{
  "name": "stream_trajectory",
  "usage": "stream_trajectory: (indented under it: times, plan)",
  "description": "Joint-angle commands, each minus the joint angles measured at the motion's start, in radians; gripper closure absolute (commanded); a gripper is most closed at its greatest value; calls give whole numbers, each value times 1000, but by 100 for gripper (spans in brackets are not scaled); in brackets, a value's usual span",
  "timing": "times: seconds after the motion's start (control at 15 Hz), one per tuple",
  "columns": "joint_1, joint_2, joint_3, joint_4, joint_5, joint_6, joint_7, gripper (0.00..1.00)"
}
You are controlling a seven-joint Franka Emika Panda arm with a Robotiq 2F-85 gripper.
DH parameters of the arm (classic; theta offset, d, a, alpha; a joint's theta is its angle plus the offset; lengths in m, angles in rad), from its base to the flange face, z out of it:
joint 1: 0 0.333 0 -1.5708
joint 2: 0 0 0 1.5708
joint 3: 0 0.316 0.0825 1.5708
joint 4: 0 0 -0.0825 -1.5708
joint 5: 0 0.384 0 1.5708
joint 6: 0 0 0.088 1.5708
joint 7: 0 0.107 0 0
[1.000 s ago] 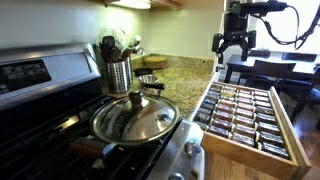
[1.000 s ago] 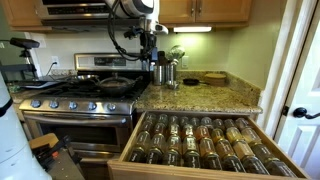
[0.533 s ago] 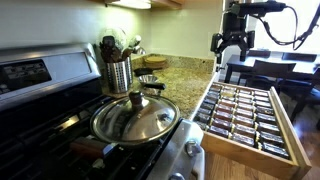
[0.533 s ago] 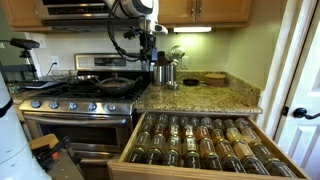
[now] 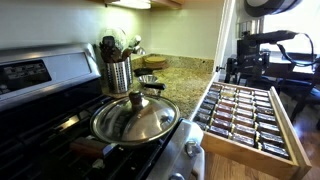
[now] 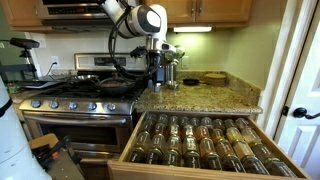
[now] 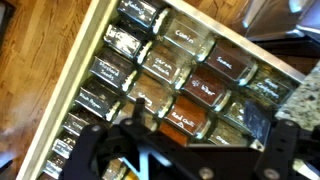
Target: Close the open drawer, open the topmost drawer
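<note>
Gripper fingers wide, empty, hovering above open drawer, outboard of counter's front edge. Open drawer of spice jars sticks out below that edge. Its front panel is outboard of fingers, long axis parallel to edge. Reckon push must start beyond panel.

Stove: stainless steel, black grates, knobs along the front edge.
Beside the stove: speckled granite tabletop.
Above and beside the stove: wooden wall cabinets, with a lit strip light under them.
Behind the stove: pale wall.
Well apart from the stove: white door.
Below: wooden plank floor.
</note>
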Motion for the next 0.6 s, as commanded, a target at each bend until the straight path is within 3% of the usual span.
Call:
stream_trajectory:
  times: [0.0,0.2,0.27,0.53]
  plan:
    - [-26,-76,-31,-139,-79,59,23,0]
    - [-40,-101,-46,-208,-188,78,24,0]
    - [-36,-31,-37,-125,-133,38,2,0]
    - [-36,-29,-34,-128,-137,40,2,0]
